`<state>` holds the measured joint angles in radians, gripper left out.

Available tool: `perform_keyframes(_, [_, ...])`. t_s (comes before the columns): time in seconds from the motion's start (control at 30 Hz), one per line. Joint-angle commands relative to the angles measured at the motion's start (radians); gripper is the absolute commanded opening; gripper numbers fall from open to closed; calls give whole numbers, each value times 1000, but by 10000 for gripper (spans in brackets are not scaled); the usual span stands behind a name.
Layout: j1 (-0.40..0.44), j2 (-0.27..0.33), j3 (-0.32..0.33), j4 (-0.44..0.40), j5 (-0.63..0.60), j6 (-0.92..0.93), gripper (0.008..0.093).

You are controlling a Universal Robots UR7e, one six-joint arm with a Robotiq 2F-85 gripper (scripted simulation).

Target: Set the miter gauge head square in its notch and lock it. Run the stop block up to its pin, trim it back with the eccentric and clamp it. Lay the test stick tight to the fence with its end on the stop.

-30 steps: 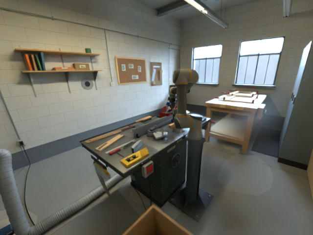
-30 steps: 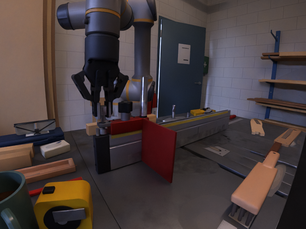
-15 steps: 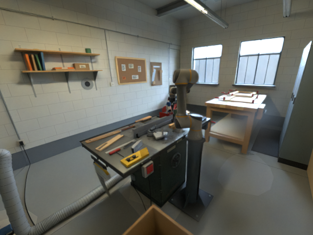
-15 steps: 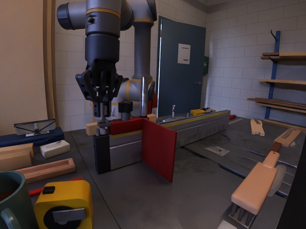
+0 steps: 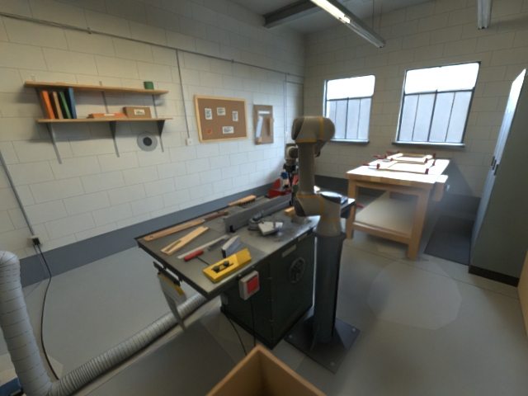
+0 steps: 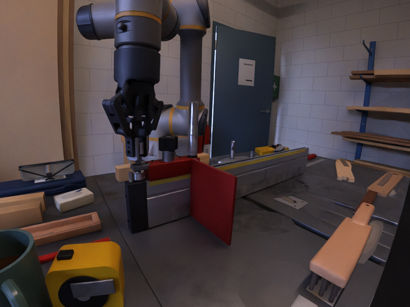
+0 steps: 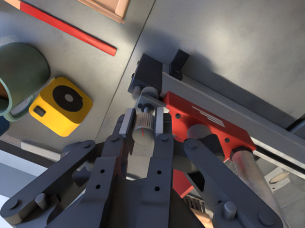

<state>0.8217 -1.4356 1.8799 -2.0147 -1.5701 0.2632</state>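
Observation:
The test stick [image 6: 123, 172] lies behind the fence, only its pale end showing past the fence's left end. The knurled eccentric knob [image 7: 143, 121] with its red index line stands at the fence's capped end, gripped by my closed gripper [image 7: 142, 122], [image 6: 138, 153] from above. The red stop block [image 6: 185, 178] rides the grey fence [image 6: 264, 168] right beside it, its red plate hanging down the front face, with a black clamp knob [image 6: 168, 144] and a steel lever [image 6: 193, 129] on top. The miter gauge head [image 5: 264, 224] sits farther along the saw table.
The saw table [image 5: 239, 247] holds a yellow tape measure [image 6: 84, 274], a green mug [image 6: 16, 268], a red pencil [image 7: 71, 30], a wooden push block [image 6: 344, 244], wood offcuts [image 6: 21, 208] and a tray [image 6: 63, 226]. The arm's pedestal [image 5: 326, 281] stands at the table's side.

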Motion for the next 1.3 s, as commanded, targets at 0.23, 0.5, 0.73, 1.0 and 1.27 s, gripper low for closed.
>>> perform_keyframes(0.23, [0, -1, -1, -1, 0, 0, 80])
perform_keyframes(0.5, [0, -1, -1, 0, 0, 0, 80])
perform_keyframes(0.73, [0, -1, -1, 0, 0, 0, 297])
perform_keyframes(1.0, [0, -1, -1, 0, 0, 0, 480])
perform_keyframes(1.27, [0, -2, -3, 3, 0, 0, 480])
